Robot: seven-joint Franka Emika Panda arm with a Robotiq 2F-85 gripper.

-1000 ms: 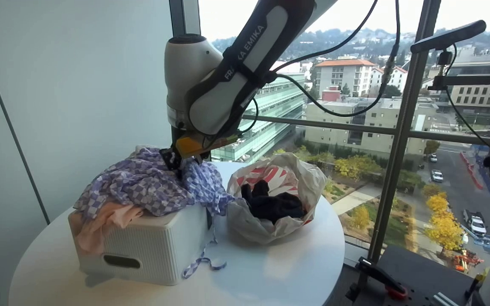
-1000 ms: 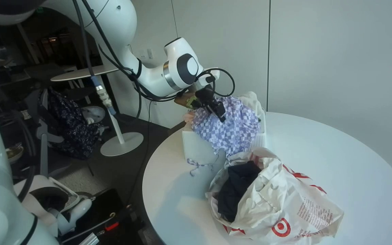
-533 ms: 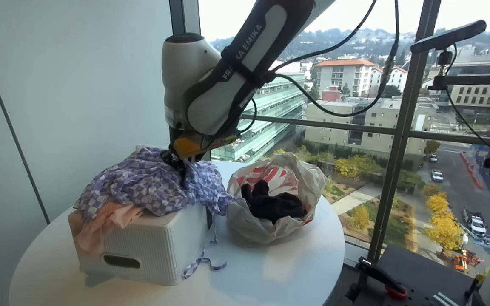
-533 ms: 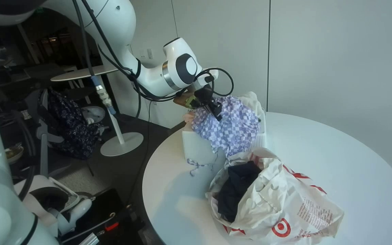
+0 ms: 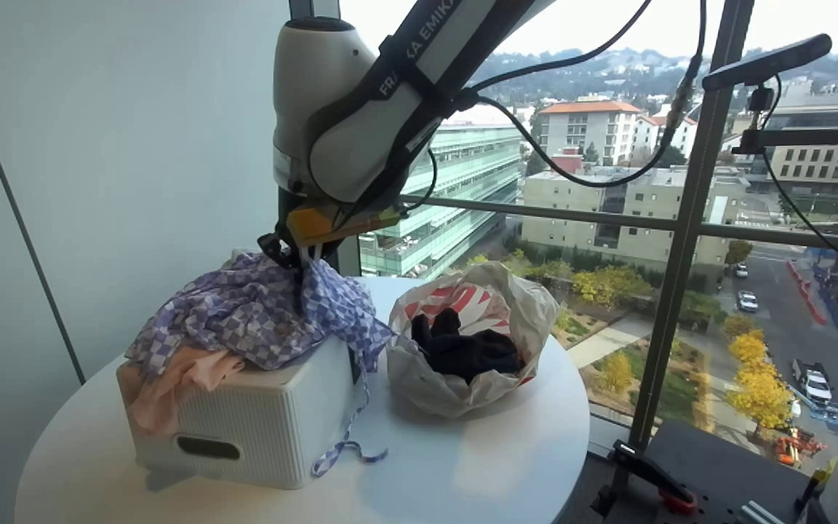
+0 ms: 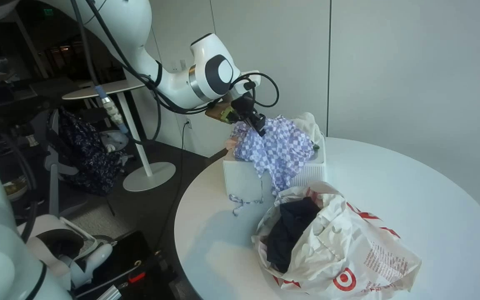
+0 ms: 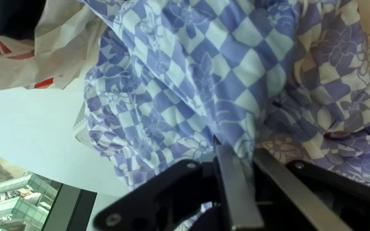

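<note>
A purple-and-white checkered cloth with a flower print lies heaped over a white ribbed box. In the wrist view a fold of this cloth runs up between the two fingers, pinched there. My gripper is shut on that fold. Both exterior views show the gripper at the top of the heap, the cloth drawn up towards it. Its fingertips are partly hidden by fabric. A thin tie of the cloth hangs down the box's side onto the table. Under the checkered cloth, a peach cloth drapes over the box's edge.
A white-and-red plastic bag stands open beside the box, with dark clothing inside. Both rest on a round white table. A pale cloth pokes from the box's back. Behind are a wall and a window.
My gripper has shut on the checkered cloth and then risen, pulling a fold of it upward. The cloth's hanging side has shifted a little. Bag and box have stayed put.
</note>
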